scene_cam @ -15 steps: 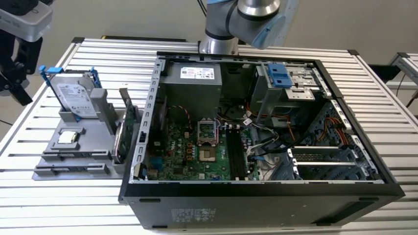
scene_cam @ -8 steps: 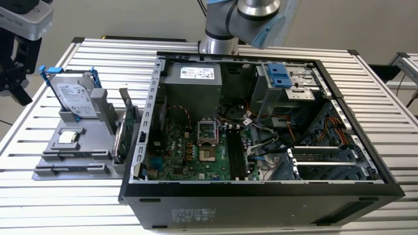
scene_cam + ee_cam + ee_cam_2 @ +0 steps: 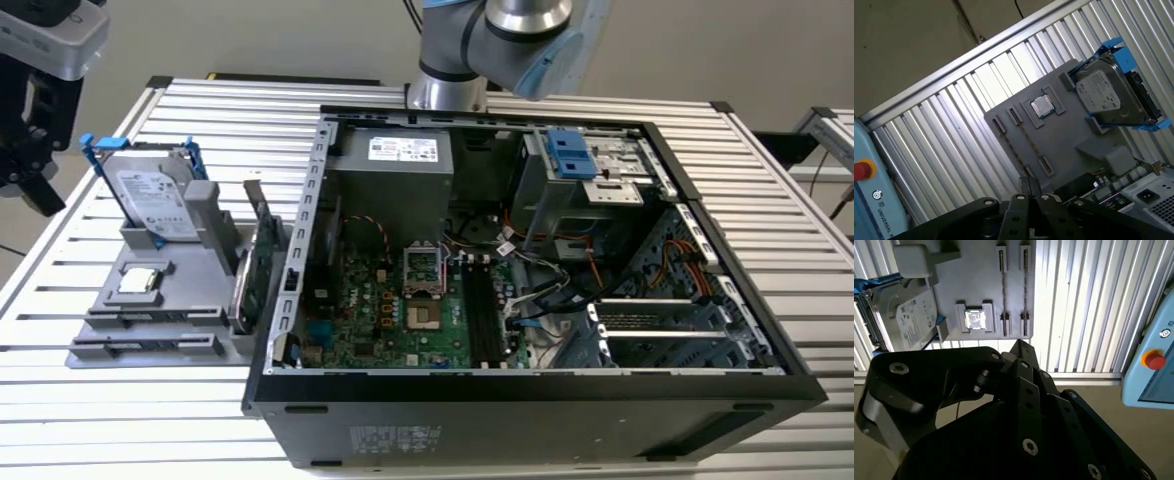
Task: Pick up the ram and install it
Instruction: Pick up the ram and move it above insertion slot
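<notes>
Black gripper (image 3: 1021, 346) is clenched on nothing, well apart from the ram (image 3: 1003, 287) standing edgewise in the gray holder (image 3: 974, 280); I judge a centred approach, squared to the stick, works best

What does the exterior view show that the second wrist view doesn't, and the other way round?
Exterior view: the open black computer case with its green motherboard, the arm's silver base, and a green expansion card standing on edge beside the grey holder plate.
Second wrist view: a light blue pendant with a red button.
Both: that plate, the silver hard drive in a blue bracket, the small square processor chip, the slatted aluminium table and the black gripper.
</notes>
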{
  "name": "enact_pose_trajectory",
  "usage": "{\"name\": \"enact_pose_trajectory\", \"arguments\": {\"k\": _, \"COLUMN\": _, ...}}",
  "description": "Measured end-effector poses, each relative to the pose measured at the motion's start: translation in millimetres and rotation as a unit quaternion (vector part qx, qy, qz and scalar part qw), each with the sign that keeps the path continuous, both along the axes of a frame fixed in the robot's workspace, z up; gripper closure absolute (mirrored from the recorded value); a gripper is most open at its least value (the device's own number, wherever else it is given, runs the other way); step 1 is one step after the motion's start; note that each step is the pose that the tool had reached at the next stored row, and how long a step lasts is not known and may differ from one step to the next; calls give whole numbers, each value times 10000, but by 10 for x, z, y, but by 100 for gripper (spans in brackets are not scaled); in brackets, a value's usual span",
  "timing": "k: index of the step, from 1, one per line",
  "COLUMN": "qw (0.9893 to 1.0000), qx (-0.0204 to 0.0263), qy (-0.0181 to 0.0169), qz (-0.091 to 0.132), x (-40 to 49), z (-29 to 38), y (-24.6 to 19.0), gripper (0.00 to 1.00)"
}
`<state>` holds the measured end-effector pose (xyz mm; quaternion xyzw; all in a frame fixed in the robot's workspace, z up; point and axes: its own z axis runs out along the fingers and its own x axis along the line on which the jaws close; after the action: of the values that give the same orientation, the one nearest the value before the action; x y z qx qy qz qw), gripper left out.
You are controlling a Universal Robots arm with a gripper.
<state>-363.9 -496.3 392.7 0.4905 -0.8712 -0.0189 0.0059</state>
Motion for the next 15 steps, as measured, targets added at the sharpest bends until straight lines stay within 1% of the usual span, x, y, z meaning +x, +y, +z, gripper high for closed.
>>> {"name": "enact_pose_trajectory", "arguments": {"k": 7, "qw": 9999, "qx": -1, "qy": -1, "qz": 156, "x": 0, "z": -1, "y": 0, "gripper": 100}}
{"name": "enact_pose_trajectory", "arguments": {"k": 15, "qw": 9993, "qx": -5, "qy": -1, "qz": 371, "x": -1, "z": -1, "y": 0, "gripper": 100}}
